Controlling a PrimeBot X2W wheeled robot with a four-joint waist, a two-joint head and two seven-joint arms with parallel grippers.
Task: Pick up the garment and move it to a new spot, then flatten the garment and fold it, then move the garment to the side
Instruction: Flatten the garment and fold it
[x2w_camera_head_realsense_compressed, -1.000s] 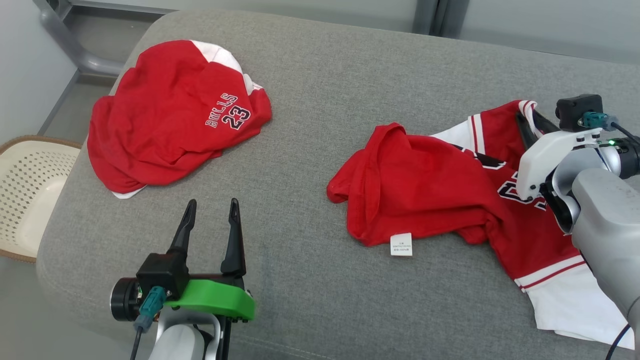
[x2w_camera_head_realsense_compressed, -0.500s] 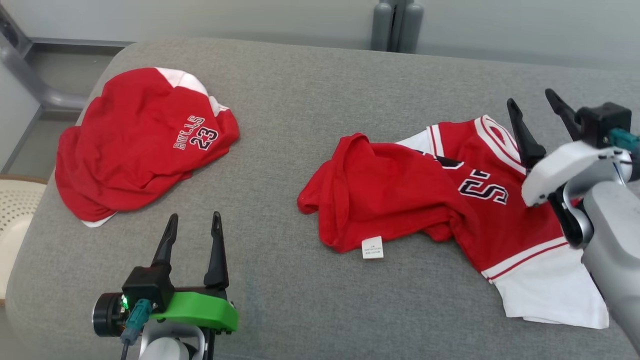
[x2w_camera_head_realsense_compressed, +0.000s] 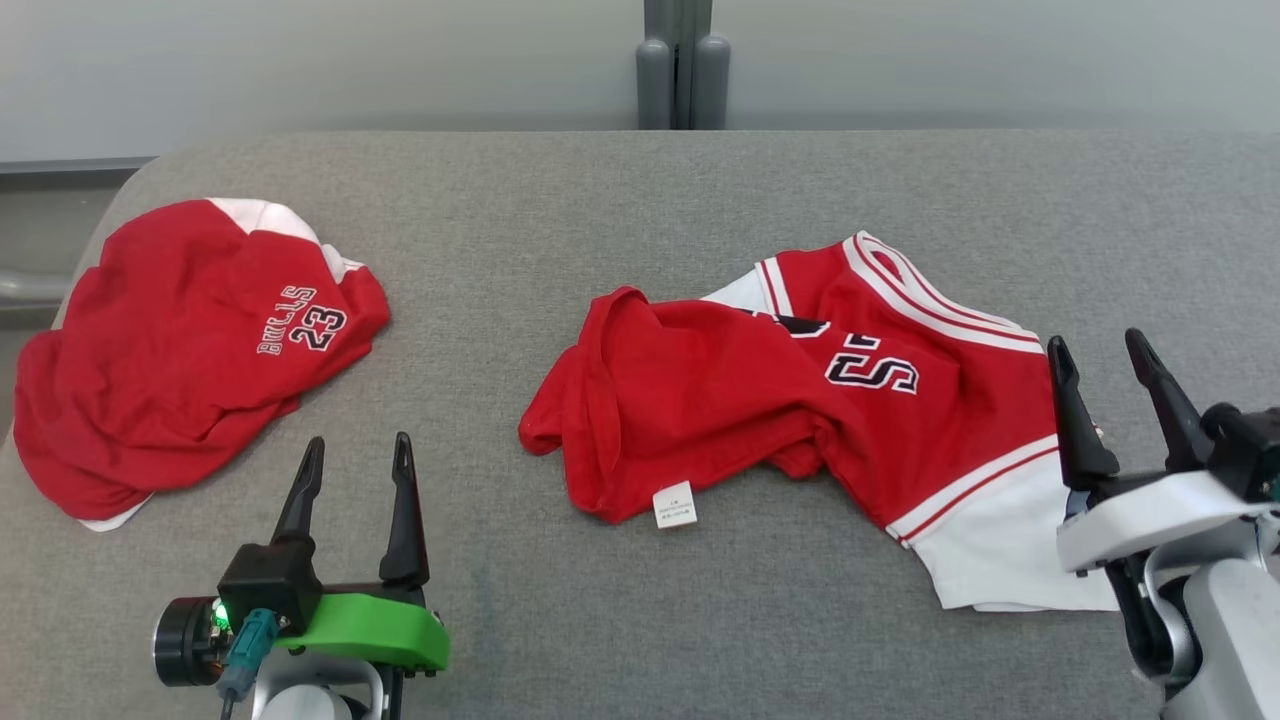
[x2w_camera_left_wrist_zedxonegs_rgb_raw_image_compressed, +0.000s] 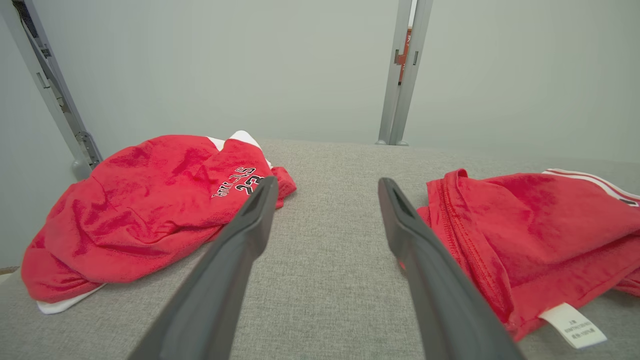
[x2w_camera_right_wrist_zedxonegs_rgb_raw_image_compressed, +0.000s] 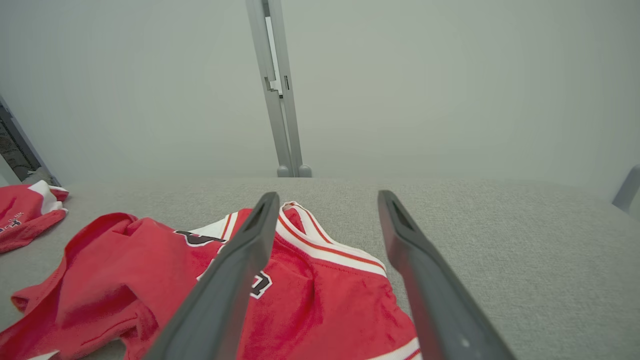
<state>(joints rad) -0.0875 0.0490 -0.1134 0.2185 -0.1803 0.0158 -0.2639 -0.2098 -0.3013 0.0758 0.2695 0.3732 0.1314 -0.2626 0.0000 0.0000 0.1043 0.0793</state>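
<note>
Garment (x2w_camera_head_realsense_compressed: 760, 420) lies crumpled right of centre on the grey cushion (x2w_camera_head_realsense_compressed: 560, 230) — red-and-white jersey. Right gripper (x2w_camera_head_realsense_compressed: 1095, 340) splayed and empty, just beside its right edge; left gripper (x2w_camera_head_realsense_compressed: 358, 440) splayed, empty, over bare cushion — near a red bundle (x2w_camera_head_realsense_compressed: 180, 350).

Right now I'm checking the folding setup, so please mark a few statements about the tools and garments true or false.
1. The left tool stands open above the grey fabric cushion. True.
2. A white care label shows at the near edge of the crumpled red-and-white jersey. True.
3. The right tool is shut on that jersey. False: it is open and grips nothing.
4. The bunched red garment printed 23 lies on the jersey. False: it lies apart, to the left.
</note>
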